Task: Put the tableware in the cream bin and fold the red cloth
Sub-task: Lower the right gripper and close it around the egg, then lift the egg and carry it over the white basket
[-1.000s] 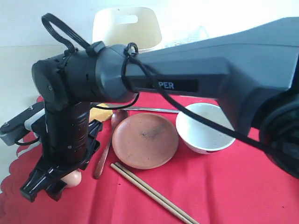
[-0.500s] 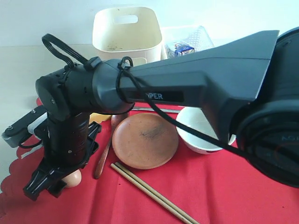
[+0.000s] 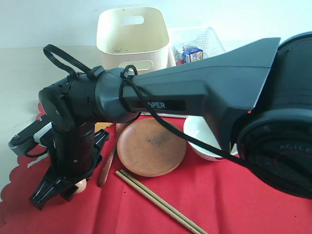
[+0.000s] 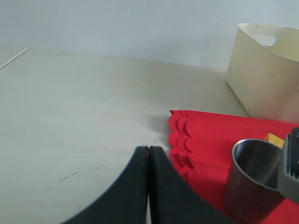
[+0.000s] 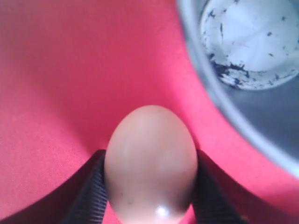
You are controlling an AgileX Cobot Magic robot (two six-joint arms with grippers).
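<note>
Red cloth covers the table under the round brown plate. Left of the plate, the right gripper pinches the egg. Behind the plate stands the cream bin. The left gripper has its fingers pressed together.

Cloth: red woven fabric, matt, scalloped hem at the lower left of the exterior view; table pale, matt, lightly scuffed. Bin, top centre: smooth cream plastic with a soft sheen and dark specks inside; plate, centre: brown, matt, earthen look, one dark smudge; bowl white, glazed-looking; chopsticks pale bare wood; spoon darker wood. Cup: brushed steel, dull gleam; egg: smooth tan shell, one small glossy highlight; arm: dark matt plastic casing.
</note>
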